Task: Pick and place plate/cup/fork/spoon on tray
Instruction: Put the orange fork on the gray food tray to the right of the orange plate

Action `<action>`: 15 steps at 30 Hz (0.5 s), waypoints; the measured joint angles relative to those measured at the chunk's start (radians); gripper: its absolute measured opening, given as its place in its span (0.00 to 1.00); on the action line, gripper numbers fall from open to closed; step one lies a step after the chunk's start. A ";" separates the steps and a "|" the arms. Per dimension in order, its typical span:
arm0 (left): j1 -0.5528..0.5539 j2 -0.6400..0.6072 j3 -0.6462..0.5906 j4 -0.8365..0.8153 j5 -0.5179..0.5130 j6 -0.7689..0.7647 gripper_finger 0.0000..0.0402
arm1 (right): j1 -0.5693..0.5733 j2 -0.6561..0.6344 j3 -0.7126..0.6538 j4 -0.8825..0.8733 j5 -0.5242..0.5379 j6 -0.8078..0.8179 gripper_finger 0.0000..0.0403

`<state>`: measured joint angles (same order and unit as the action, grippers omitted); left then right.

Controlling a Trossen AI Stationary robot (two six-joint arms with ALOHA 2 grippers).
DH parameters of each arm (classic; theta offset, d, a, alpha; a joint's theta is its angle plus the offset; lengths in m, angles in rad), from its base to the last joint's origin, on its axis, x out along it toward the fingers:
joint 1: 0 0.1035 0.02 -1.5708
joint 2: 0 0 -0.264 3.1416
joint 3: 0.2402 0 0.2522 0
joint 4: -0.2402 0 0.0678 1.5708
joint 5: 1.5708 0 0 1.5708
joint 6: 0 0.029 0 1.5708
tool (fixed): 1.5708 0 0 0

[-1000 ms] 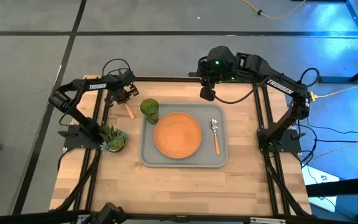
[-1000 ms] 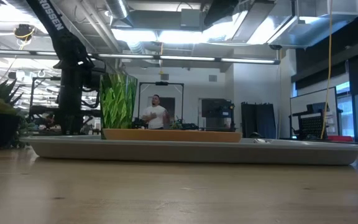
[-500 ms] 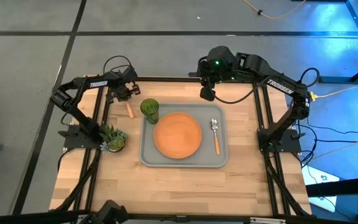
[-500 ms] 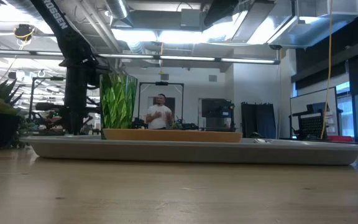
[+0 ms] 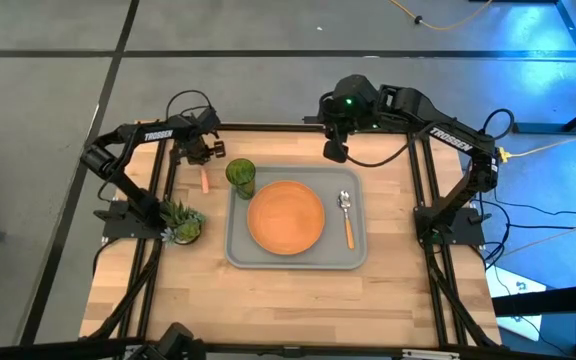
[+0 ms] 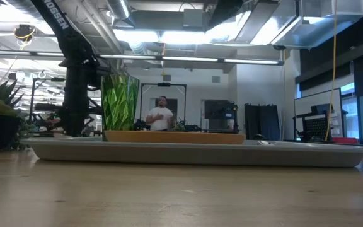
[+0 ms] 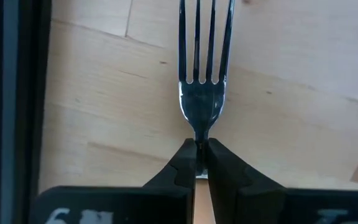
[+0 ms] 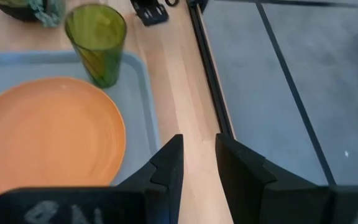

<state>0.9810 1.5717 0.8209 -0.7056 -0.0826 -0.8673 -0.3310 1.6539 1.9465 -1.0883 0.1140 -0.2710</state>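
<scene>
The orange plate [image 5: 285, 217] lies in the middle of the grey tray [image 5: 238, 255]. The green cup [image 5: 241, 176] stands upright in the tray's far left corner. The spoon [image 5: 347, 220] lies on the tray to the right of the plate. Left of the tray, over the bare wood, is the fork [image 7: 202, 93], and my left gripper [image 5: 200, 150] is shut on it. The fork's orange handle [image 5: 205, 181] sticks out toward the table's near edge. My right gripper [image 8: 197, 162] hangs open, well above the tray's far edge [image 5: 334, 150]. My left gripper pinches the fork's thin neck [image 7: 201, 138], where the silver head meets the orange handle, between its two fingertips. The fingers point down and lie across the fork. The fork stays level, tines pointing away from the handle; whether it is clear of the wood, I cannot tell.
A spiky potted plant [image 5: 181, 222] stands on the table's left side, near the left arm's base. Black frame rails [image 7: 14, 93] run along the table's edges. Bare wood lies in front of the tray. A person stands far off in the room [image 6: 161, 113].
My left gripper has rolled about its downward line while holding the fork. The fork's handle has swung from slanting toward the tray to nearly straight toward the near edge. My right arm has kept still.
</scene>
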 joint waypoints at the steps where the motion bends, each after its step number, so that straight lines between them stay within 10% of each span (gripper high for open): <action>1: 0.000 0.000 0.000 -0.005 0.000 0.011 0.03 | -0.002 0.000 0.000 -0.006 0.012 0.000 0.25; 15: 0.000 -0.019 0.001 -0.026 0.006 0.127 0.03 | -0.068 -0.123 0.001 -0.098 0.016 0.005 0.25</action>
<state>0.9813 1.5526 0.8219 -0.7315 -0.0761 -0.7401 -0.3992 1.5311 1.9474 -1.1863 0.1299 -0.2657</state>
